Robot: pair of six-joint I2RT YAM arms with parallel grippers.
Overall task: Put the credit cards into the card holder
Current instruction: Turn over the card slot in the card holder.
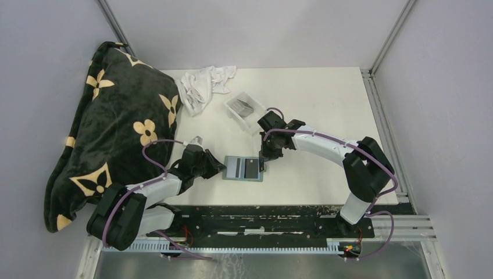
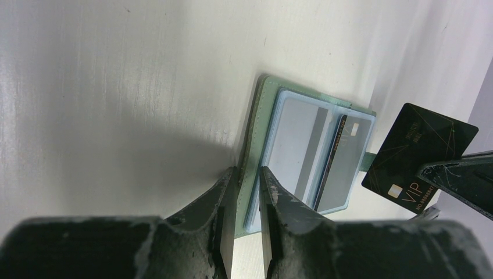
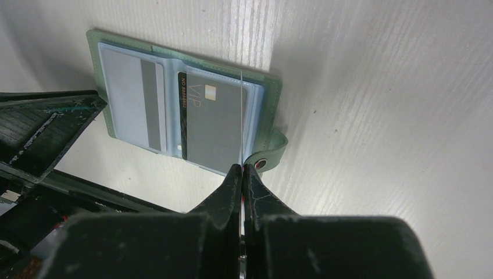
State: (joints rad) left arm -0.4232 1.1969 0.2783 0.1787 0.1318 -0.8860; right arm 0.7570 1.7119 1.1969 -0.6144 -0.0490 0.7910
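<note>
The card holder (image 1: 236, 168) lies open on the table, grey-green outside with light blue slots. In the right wrist view the holder (image 3: 267, 87) has a silvery striped card (image 3: 136, 102) in its left slot and a dark VIP card (image 3: 209, 125) in its right slot. My left gripper (image 1: 219, 168) is part open around the holder's left cover edge (image 2: 256, 139), one finger on each side (image 2: 249, 181). My right gripper (image 1: 265, 160) is shut on a black VIP credit card (image 2: 415, 154), held tilted just above the holder's right side; that view shows it edge-on (image 3: 240, 116) between the fingers (image 3: 241, 169).
A clear plastic tray (image 1: 235, 114) with more grey cards (image 1: 243, 107) stands behind the holder. A white cloth (image 1: 203, 84) lies at the back. A big black blanket with cream flowers (image 1: 116, 128) fills the left side. The table's near edge and a black rail run in front.
</note>
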